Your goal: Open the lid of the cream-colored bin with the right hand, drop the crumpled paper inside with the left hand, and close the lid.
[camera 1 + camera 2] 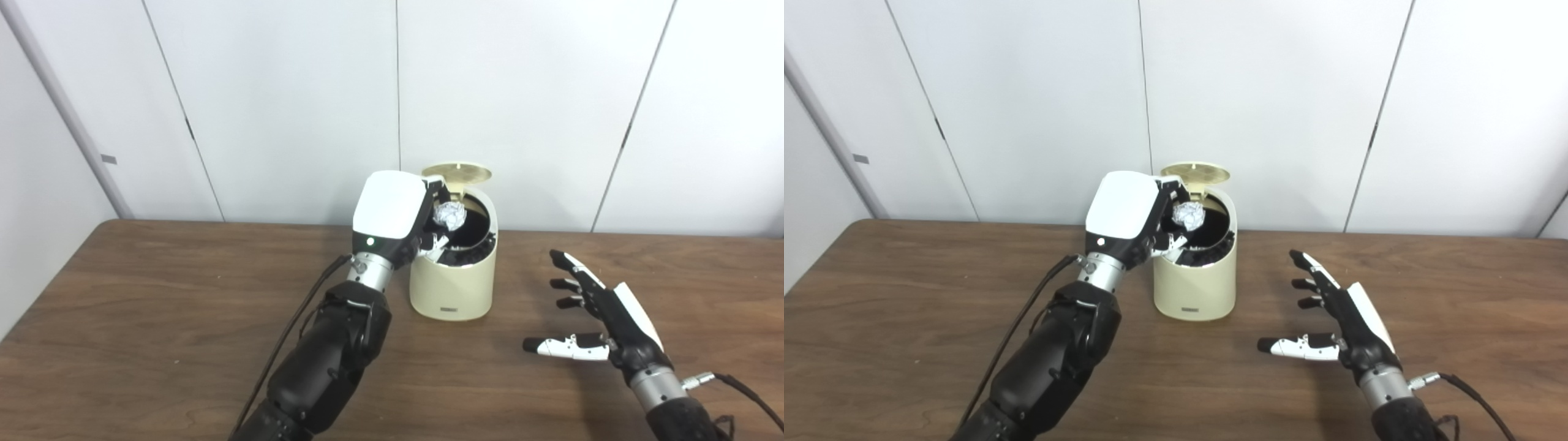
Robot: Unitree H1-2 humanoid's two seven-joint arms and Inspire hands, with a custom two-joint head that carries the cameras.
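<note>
White wall panels with thin dark seams stand behind a table (153,318) of dark, streaked wood grain. Near its far edge we see the cream-colored bin (453,288), a smooth, rounded cylinder with a dark inside. Its round lid (457,172) is tipped up at the back, showing a pale gold underside. Our left hand (398,214), with a glossy white shell on its back over black fingers, is at the bin's mouth and grips the crumpled paper (450,215), a shiny, silvery, wrinkled ball held just over the dark opening. Our right hand (591,318) hovers above the table to the right of the bin, well apart from it, holding nothing, with its black-and-white fingers spread.
</note>
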